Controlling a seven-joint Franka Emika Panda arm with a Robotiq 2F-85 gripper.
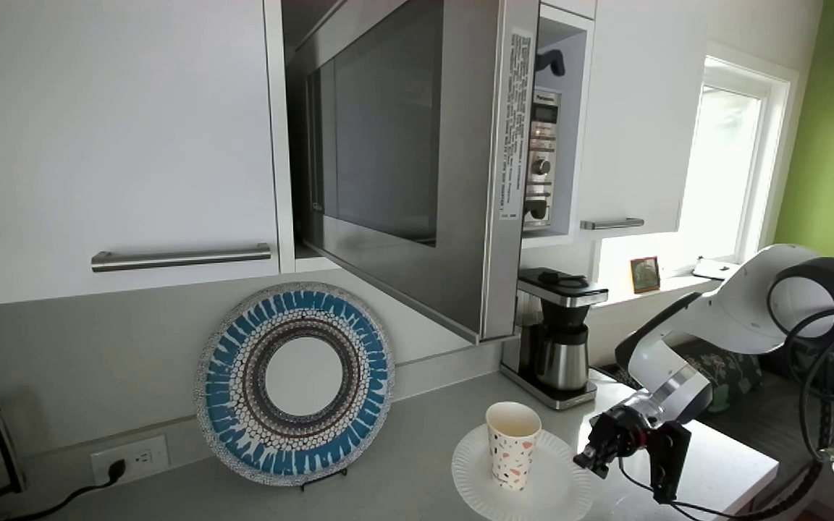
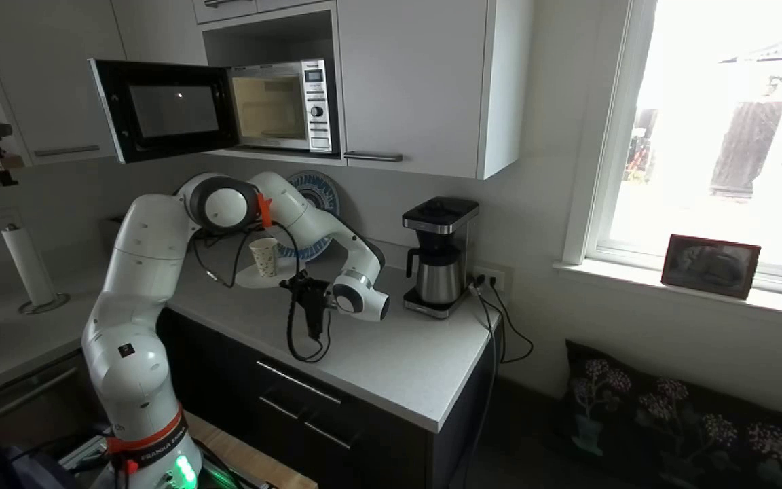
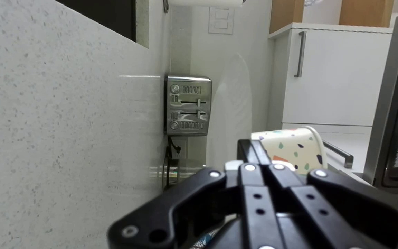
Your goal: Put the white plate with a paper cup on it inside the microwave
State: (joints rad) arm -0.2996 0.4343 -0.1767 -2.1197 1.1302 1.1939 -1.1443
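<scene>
On the plate (image 1: 473, 469), white with a fluted rim, stands a cream cup (image 1: 512, 445) flecked orange, green and dark; the jaws are clamped on the plate's edge.

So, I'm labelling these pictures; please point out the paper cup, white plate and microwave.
Paper cup (image 1: 512, 450), in an exterior view: patterned side.
White plate (image 1: 465, 470), in an exterior view: fluted rim.
Microwave (image 2: 317, 102), in an exterior view: control panel.
</scene>
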